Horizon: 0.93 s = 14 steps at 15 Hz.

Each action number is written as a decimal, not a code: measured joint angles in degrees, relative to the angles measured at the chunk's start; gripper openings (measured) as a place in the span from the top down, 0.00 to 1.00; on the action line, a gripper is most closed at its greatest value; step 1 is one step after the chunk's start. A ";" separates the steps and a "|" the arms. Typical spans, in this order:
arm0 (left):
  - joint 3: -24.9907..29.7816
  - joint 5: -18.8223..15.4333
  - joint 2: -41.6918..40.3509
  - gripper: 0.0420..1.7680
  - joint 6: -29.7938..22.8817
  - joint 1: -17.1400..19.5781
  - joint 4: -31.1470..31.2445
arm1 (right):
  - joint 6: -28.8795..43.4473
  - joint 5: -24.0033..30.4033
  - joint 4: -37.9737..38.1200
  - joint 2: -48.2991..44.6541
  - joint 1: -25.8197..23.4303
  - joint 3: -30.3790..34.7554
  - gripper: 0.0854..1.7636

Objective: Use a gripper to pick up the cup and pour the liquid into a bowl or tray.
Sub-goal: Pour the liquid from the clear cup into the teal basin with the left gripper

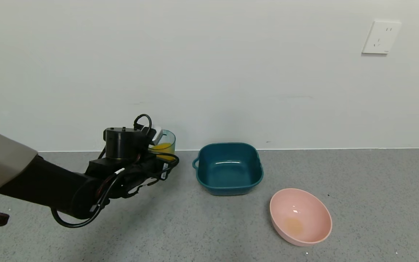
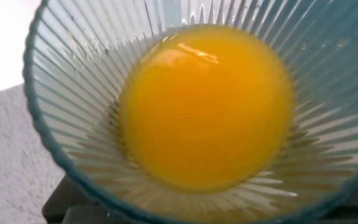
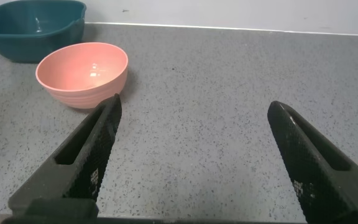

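Left gripper [image 1: 158, 160] grasping cup [image 1: 165, 145], upright, holding orange liquid [image 2: 207, 106].
Cup is near the teal basin [image 1: 229, 180], at its 9 o'clock. Right gripper [image 3: 197, 162] released, pink bowl [image 3: 82, 71] at its 11 o'clock.

— Hidden in the head view? 
— Lower half of the cup [image 1: 166, 145], masked by the left gripper [image 1: 158, 160]; fingers out of sight behind housing and cables. Arm cropped at the frame's left edge.

— Left wrist view? 
— Cup rim [image 2: 33, 93] cropped on three sides; base lost beneath the liquid [image 2: 207, 106].

— Right wrist view? 
— Teal basin [image 3: 30, 31] cut by the edge; right gripper [image 3: 194, 149] fingers cropped below.
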 joint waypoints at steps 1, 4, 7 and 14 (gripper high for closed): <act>-0.90 0.16 -0.02 0.28 1.54 -0.46 0.91 | 0.02 -0.02 0.00 0.00 0.00 0.00 0.03; -3.74 2.28 0.55 0.28 6.75 -1.78 2.71 | 0.02 0.00 0.00 0.00 0.02 0.00 0.03; -6.75 3.06 1.23 0.28 11.72 -3.39 6.47 | 0.00 -0.02 0.00 0.00 0.02 0.00 0.03; -10.58 7.24 4.00 0.28 24.81 -6.08 8.28 | 0.02 -0.02 0.02 0.00 0.02 0.00 0.03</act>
